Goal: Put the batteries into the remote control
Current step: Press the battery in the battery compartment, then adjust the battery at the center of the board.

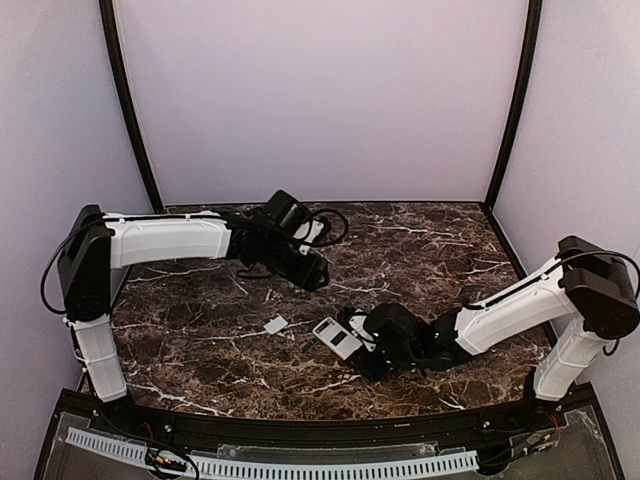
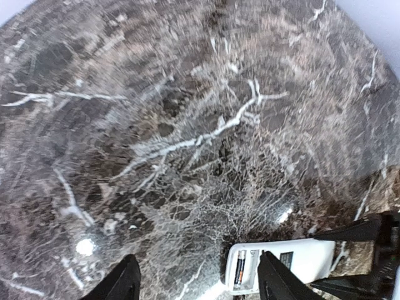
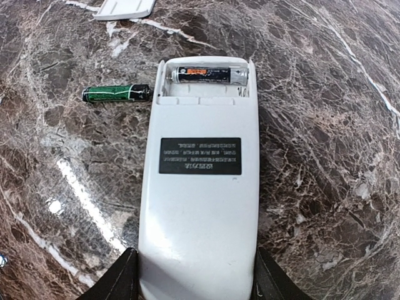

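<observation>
The white remote control (image 3: 200,187) lies back up on the marble, its battery compartment open. One black-and-orange battery (image 3: 210,75) sits in the far slot; the near slot is empty. A green battery (image 3: 117,93) lies on the table left of the compartment. My right gripper (image 3: 197,278) is shut on the remote's near end, one finger on each side. In the top view the remote (image 1: 337,338) is at centre, with my right gripper (image 1: 366,348) at its right end. My left gripper (image 1: 312,272) hovers open and empty behind it; its wrist view shows the remote (image 2: 300,259) below.
The white battery cover (image 1: 275,324) lies left of the remote; it also shows in the right wrist view (image 3: 124,7). Dark marble table (image 1: 420,250) spreads all around, walled at back and sides. The left arm's cable (image 1: 335,225) loops behind.
</observation>
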Controlling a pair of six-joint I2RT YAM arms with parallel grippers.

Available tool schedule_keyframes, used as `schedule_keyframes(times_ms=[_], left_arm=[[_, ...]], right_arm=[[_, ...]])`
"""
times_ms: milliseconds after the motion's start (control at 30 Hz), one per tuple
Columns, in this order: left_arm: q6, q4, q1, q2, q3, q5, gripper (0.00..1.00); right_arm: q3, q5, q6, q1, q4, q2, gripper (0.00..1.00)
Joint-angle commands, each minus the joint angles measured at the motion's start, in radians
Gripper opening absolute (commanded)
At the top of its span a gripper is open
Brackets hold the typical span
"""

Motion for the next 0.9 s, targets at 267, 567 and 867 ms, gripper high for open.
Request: schedule_keyframes(times_ms=[267, 567, 867], left_arm=[[0.011, 0.095, 0.021, -0.402, -0.396, 0.155, 0.49], [-0.002, 0.077, -0.071, -0.343, -0.471, 0.121, 0.39], [0.022, 0.056, -0.114, -0.241, -0.436, 0.083, 0.42]], right_arm=[[-0.032, 0.014, -0.054, -0.005, -0.119, -0.006, 0.0], [-0.085, -0.018, -0.028, -0.054, -0.136, -0.068, 0.0], [-0.106, -0.016, 0.013, -0.065, -0.14, -0.099, 0.0]])
